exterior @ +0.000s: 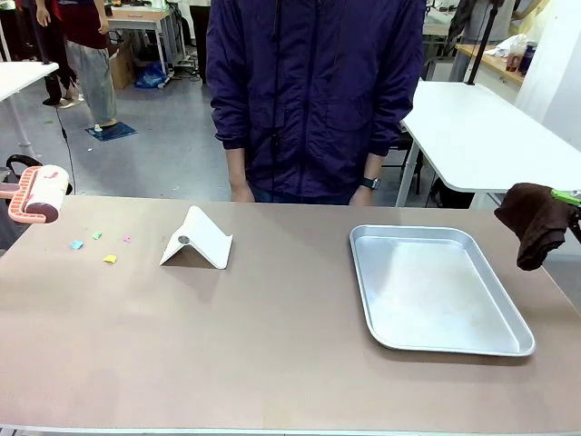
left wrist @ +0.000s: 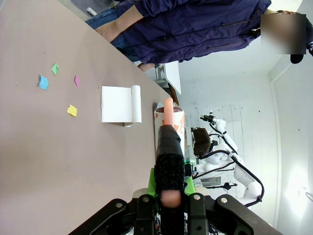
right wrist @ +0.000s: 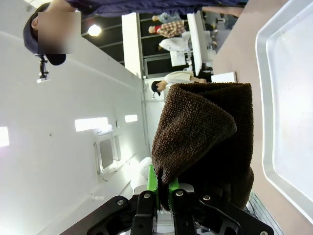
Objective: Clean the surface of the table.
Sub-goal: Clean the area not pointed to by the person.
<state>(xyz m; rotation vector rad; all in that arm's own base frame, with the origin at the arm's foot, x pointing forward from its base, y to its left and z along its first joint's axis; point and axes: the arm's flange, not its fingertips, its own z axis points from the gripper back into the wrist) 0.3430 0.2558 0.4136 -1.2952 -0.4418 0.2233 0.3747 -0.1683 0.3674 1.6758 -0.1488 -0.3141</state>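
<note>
Brownish-beige table [exterior: 272,363] fills the lower two thirds of the front view, matte, with a thin pale edge along the bottom of the frame.

Right of centre: silver metal tray [exterior: 436,291], lying flat on the table, long side running away from the camera, rounded corners.

Left of centre, a little farther back: white folded stand [exterior: 197,238], tent-shaped, resting on the table, well apart from the tray.

Left of the stand: four small paper scraps on the table, loosely grouped but not touching one another: blue [exterior: 77,244], green [exterior: 96,235], yellow [exterior: 110,259], pink [exterior: 126,238].

Left edge of the frame, above the table's far corner: lint roller [exterior: 38,193], pink frame, pale roll, off the surface. In the left wrist view the left gripper [left wrist: 169,187] is clamped on the roller's black-wrapped handle, green pads on either side of it.

Right edge of the frame: dark brown cloth [exterior: 536,222], hanging in folds off the table. In the right wrist view the right gripper [right wrist: 163,188] is pinched on the cloth's upper end, pads closed against the terry fabric.

Far side, upper centre: person [exterior: 313,91] in a dark purple jacket, standing against the table edge, arms down, wristwatch [exterior: 368,183] on one wrist.

Upper right, behind: white table [exterior: 481,136].
</note>
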